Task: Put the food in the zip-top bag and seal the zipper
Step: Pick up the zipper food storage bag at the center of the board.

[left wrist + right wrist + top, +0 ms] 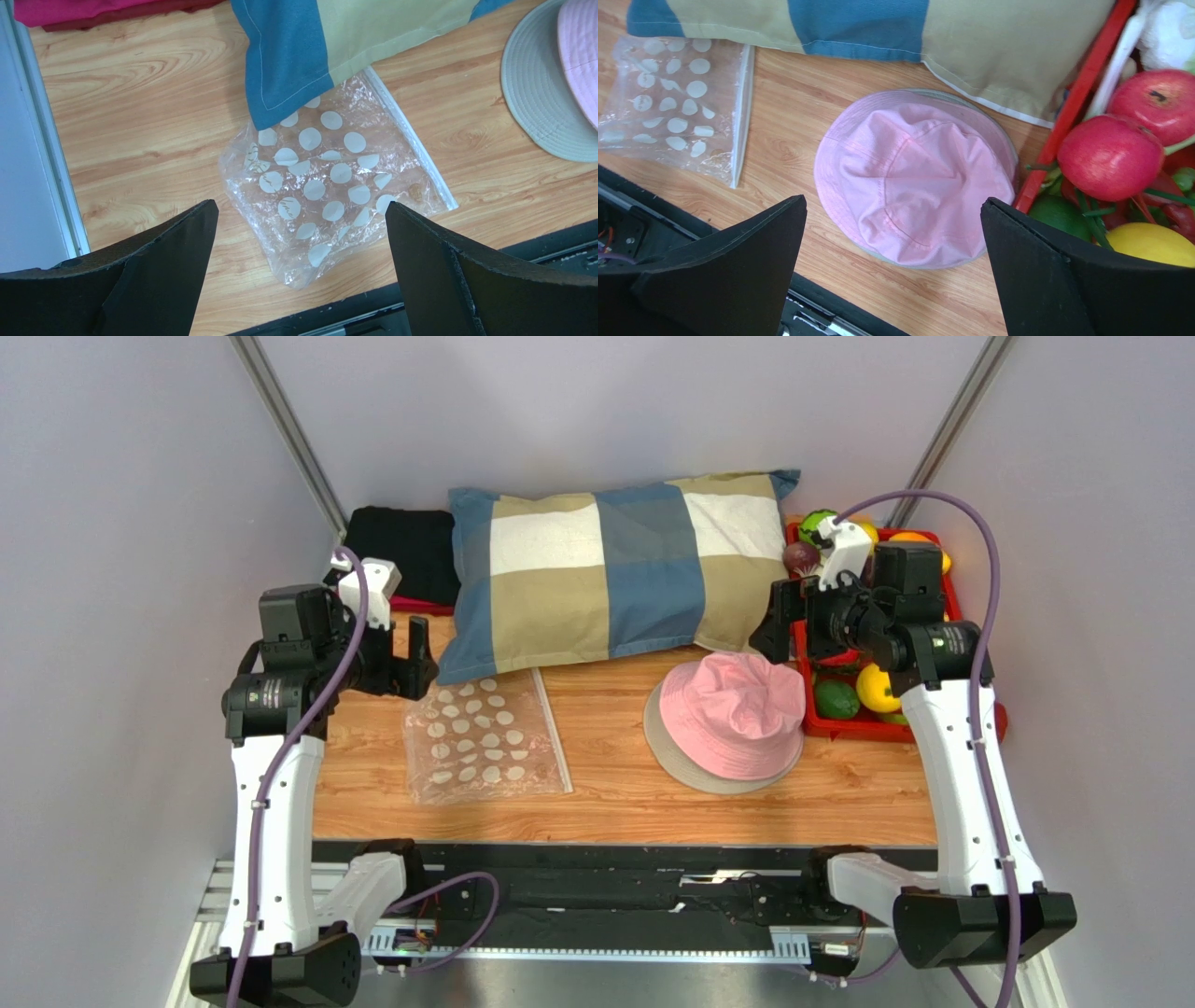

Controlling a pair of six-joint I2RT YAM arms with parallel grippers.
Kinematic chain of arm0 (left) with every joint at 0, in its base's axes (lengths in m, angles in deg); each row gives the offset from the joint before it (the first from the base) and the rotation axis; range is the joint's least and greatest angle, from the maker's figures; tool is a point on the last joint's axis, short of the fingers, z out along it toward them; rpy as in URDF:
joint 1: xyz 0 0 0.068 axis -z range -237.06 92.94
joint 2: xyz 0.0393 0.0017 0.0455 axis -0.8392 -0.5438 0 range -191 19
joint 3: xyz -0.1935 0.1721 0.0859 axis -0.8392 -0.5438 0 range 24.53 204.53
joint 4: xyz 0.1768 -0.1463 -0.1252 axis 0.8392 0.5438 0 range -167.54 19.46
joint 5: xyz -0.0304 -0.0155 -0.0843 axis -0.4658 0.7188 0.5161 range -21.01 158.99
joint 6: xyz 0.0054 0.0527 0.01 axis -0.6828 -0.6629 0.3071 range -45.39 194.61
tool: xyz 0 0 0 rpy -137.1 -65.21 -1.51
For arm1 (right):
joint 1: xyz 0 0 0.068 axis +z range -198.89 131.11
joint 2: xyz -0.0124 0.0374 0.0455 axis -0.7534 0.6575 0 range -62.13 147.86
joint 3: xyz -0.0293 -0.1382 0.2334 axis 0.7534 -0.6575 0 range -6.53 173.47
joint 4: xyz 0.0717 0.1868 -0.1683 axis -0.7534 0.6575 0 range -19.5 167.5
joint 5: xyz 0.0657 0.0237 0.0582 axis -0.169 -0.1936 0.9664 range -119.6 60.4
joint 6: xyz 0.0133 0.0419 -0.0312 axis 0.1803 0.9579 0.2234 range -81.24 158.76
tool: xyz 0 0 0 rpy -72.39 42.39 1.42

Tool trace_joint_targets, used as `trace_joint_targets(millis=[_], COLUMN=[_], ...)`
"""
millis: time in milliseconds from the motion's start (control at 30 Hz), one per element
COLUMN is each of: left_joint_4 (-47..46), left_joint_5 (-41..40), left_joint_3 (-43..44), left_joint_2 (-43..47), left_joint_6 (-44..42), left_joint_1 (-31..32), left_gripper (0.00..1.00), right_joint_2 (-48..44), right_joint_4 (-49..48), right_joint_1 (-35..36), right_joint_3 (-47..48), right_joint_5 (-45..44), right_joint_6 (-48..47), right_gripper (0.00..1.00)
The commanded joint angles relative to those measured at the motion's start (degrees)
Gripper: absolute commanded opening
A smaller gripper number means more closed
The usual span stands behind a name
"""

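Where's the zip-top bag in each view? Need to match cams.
Top external: zip-top bag left of centre, just below the pillow.
Left wrist: bag at centre, far corner under the pillow.
Right wrist: bag in the upper left corner.
Shared landmark: pink hat, on the bag's zipper side in every view.
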Motion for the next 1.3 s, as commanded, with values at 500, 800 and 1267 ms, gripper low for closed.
trace_joint_targets(millis=[500, 800, 1267], left_joint_4=[-10.38, -11.26, -13.02], left_joint_5=[-10.94, -10.59, -10.77], left_joint_3=[-1.68, -2.04, -4.50], left_joint_2=[7.21, 6.25, 5.64], left_joint_6=[17.62, 22.38, 24.05], left_joint_1=[-0.08, -0.08, -0.08], left_gripper=[0.99, 0.99, 0.99], right_joint_2=[21.04, 39.50, 52.78], right_joint_4=[-17.11, -23.16, -31.71], right_joint_1=[36.18, 46.04, 46.39], right_joint_3=[4.61, 7.42, 7.68], right_joint_5=[-7.98, -2.89, -1.65], right_joint_6=[6.47, 14.48, 22.48], right_gripper=[0.98, 0.70, 0.64])
